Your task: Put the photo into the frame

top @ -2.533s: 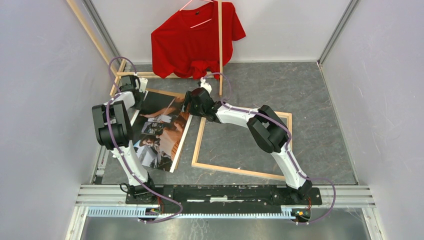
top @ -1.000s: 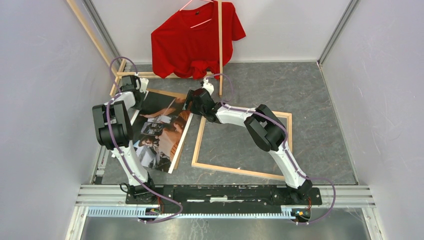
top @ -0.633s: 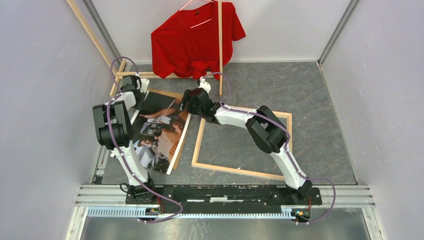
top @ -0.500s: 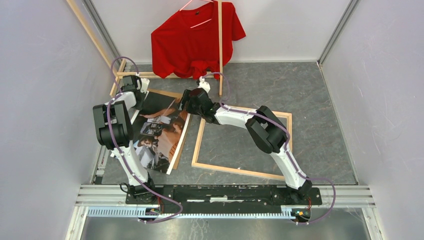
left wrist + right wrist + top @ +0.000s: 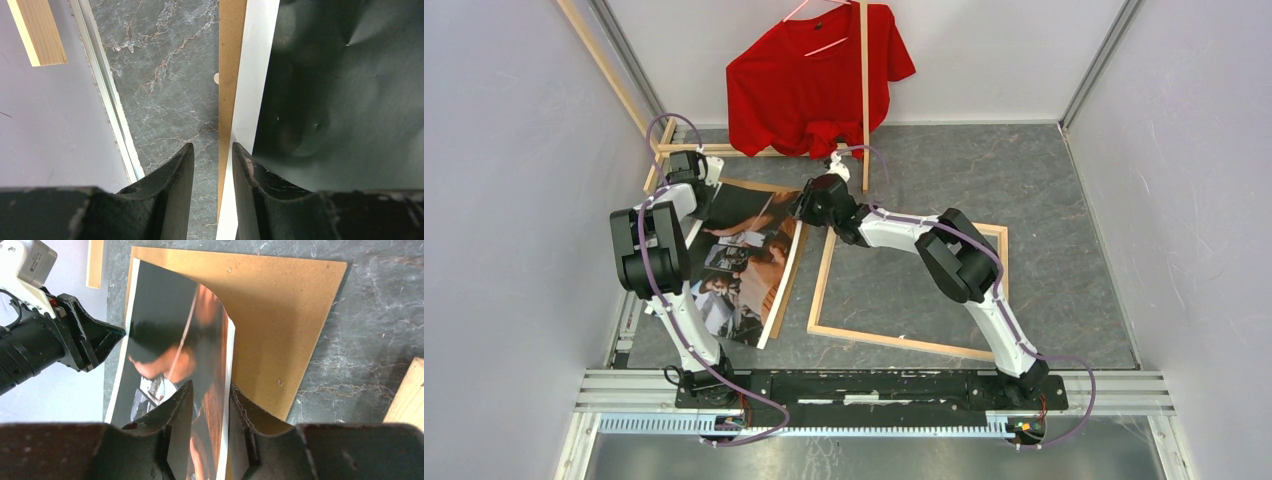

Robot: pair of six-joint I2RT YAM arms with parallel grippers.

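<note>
Now stretched forward flanking the photo, left tool stands apart — right tool unclear.

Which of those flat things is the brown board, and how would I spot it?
Find the red shirt hanging at the back; below it, left of the wooden frame, lies a glossy photo. The brown board is the sheet under that photo, showing past its far and right edges. It alone is plain brown: no picture, no open middle.
</note>
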